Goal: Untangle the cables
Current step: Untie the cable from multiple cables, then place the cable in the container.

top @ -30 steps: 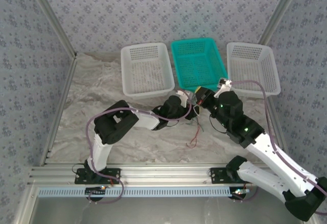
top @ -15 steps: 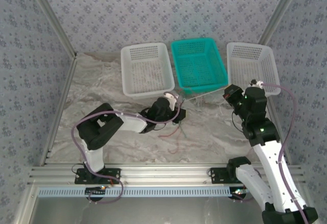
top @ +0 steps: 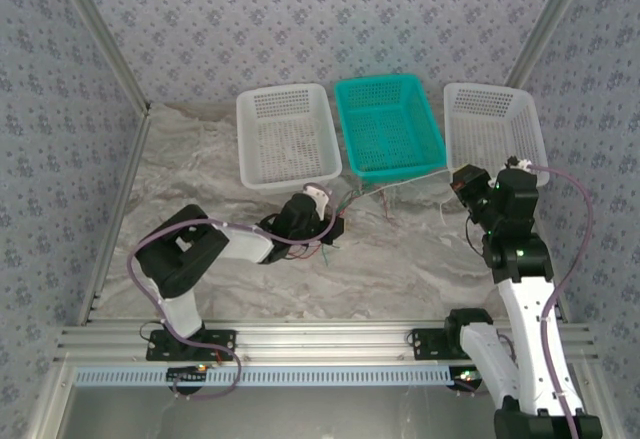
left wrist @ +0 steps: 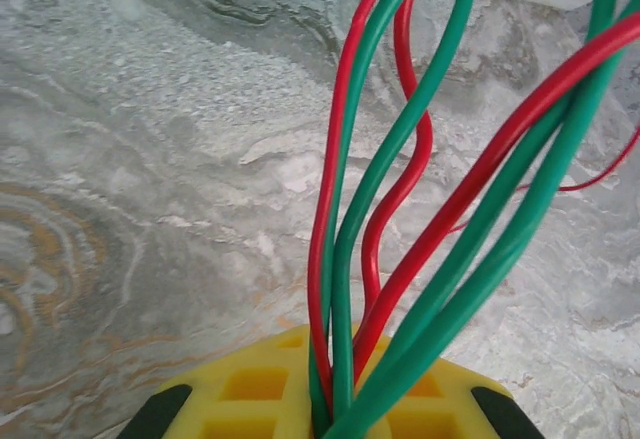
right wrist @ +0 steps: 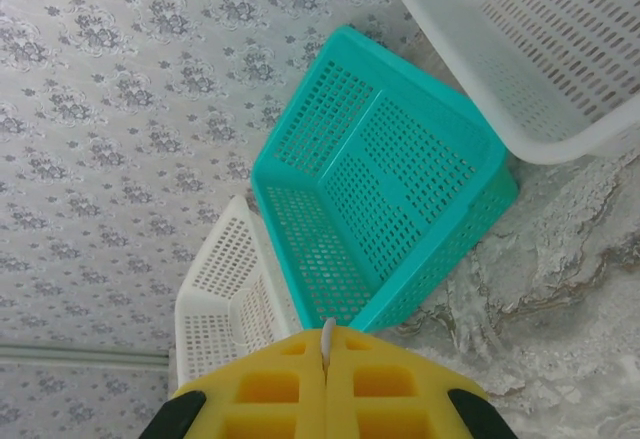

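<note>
My left gripper [top: 328, 223] sits low over the table in front of the left white basket, shut on a bundle of red and green cables [left wrist: 345, 209]. They rise from between its yellow pads [left wrist: 250, 389] and fan out toward the teal basket. Loose red and green ends [top: 332, 245] trail just below that gripper. My right gripper [top: 463, 183] is at the right, in front of the right white basket, shut on a whitish cable whose tip [right wrist: 327, 339] pokes out between its pads. Thin strands [top: 400, 188] stretch across the table between the two grippers.
Three baskets line the back of the table: a white one [top: 287, 137] on the left, a teal one [top: 388, 126] in the middle, a white one [top: 497, 131] on the right. Patterned walls close in the sides. The marbled tabletop [top: 400, 259] lies between the arms.
The two grippers have drawn apart. The left one moved left with the red and green cables, the right one moved right and back, and the strands between them stretched out.
</note>
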`<state>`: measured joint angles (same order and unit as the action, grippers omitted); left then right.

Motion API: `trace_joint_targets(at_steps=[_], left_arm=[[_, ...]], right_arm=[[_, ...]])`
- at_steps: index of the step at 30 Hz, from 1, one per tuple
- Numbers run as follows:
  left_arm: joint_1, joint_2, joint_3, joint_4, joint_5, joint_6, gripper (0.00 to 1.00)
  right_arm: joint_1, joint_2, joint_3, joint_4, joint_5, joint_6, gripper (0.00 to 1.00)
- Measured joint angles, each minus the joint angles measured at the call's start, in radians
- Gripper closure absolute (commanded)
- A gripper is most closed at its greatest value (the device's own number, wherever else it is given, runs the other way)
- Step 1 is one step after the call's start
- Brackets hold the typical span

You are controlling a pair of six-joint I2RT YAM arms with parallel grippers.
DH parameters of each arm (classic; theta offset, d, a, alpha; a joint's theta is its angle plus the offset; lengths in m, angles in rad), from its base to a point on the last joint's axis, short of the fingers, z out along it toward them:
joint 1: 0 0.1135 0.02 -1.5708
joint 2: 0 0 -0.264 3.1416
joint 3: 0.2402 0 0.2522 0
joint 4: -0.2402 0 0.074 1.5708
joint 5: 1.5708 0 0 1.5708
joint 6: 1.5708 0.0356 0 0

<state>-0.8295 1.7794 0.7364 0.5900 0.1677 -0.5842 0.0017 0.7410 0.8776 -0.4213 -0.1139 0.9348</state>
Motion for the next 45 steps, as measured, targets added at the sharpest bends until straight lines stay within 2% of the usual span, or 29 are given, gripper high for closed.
trace_joint_targets(at_steps=[4,9,13,18,23,26,28,32,35,39,45], left_arm=[[0.046,-0.034,-0.052,-0.025,-0.001,0.0,1.0],[0.125,-0.118,-0.135,-0.097,-0.013,0.013,1.0],[0.134,-0.187,-0.164,-0.144,-0.019,0.032,1.0],[0.134,-0.247,-0.171,-0.195,-0.019,0.071,0.98],[0.134,-0.286,-0.171,-0.281,-0.027,0.125,0.82],[0.134,-0.3,-0.174,-0.299,-0.027,0.141,0.5],[0.134,-0.312,-0.183,-0.3,-0.027,0.138,0.38],[0.134,-0.381,-0.208,-0.315,-0.027,0.129,0.29],[0.134,-0.528,-0.22,-0.372,-0.04,0.129,0.24],[0.134,-0.821,-0.22,-0.488,-0.108,0.134,0.15],[0.134,-1.236,-0.208,-0.731,-0.272,0.128,0.05]], right_arm=[[-0.043,0.005,0.013,-0.039,-0.007,-0.02,1.0],[-0.155,-0.034,0.059,-0.086,0.001,-0.046,1.0],[-0.211,-0.058,0.062,-0.086,-0.011,-0.05,1.0],[-0.209,-0.039,0.059,-0.007,-0.133,-0.054,1.0],[-0.095,0.05,0.153,0.069,-0.225,-0.107,1.0],[0.04,0.162,0.296,0.108,-0.258,-0.164,1.0],[0.151,0.262,0.428,0.132,-0.276,-0.214,1.0],[0.307,0.453,0.649,0.17,-0.301,-0.312,1.0],[0.367,0.598,0.769,0.207,-0.314,-0.375,1.0],[0.407,0.806,0.888,0.246,-0.33,-0.44,1.0],[0.444,1.151,1.062,0.273,-0.364,-0.487,1.0]])
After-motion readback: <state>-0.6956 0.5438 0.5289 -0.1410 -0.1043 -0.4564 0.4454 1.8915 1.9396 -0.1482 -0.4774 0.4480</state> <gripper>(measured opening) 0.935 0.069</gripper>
